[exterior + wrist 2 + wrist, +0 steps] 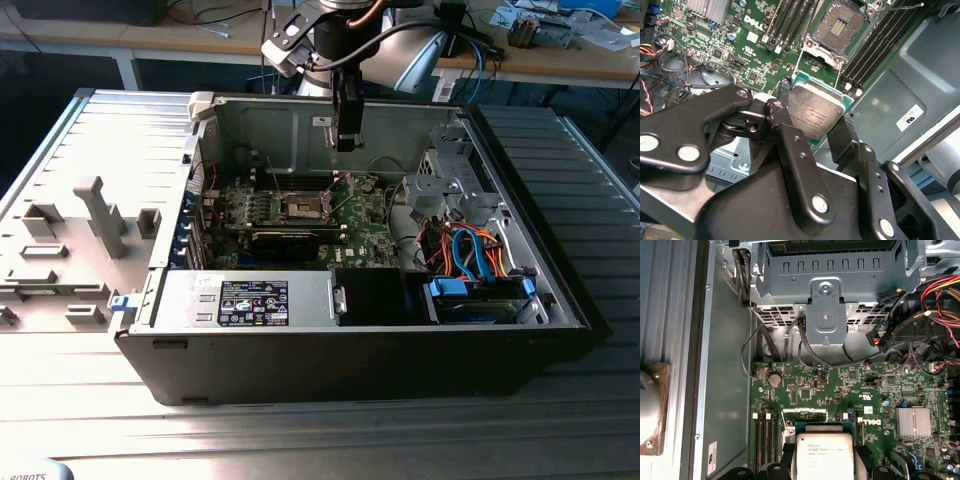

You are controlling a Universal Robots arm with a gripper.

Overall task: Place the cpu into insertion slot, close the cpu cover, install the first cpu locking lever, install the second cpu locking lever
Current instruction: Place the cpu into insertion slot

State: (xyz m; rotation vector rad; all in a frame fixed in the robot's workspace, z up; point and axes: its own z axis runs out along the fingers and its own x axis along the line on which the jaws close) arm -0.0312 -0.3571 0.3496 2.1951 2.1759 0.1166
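Status check on the socket job: my tool [346,130] hangs over the back half of the open computer case [300,360], which sits on the counter [560,420]. In the second wrist view its fingers [785,107] are pinched onto opposite edges of the cpu [817,112], metal top facing the camera. So the chip is in my grip and up in the air, not seated.

The insertion slot [840,25] sits on the green motherboard [715,45], just beyond the chip from that camera, pin field fully exposed with nothing in it. The cpu cover [819,48] looks flipped up at the socket's near edge, though that angle doesn't let me be sure. A thin wire lever [895,7] sticks out past the socket corner, unlatched as far as I can tell.

By my count, zero of four steps are finished. The chip isn't in, the cover isn't shut, and both levers are undone.
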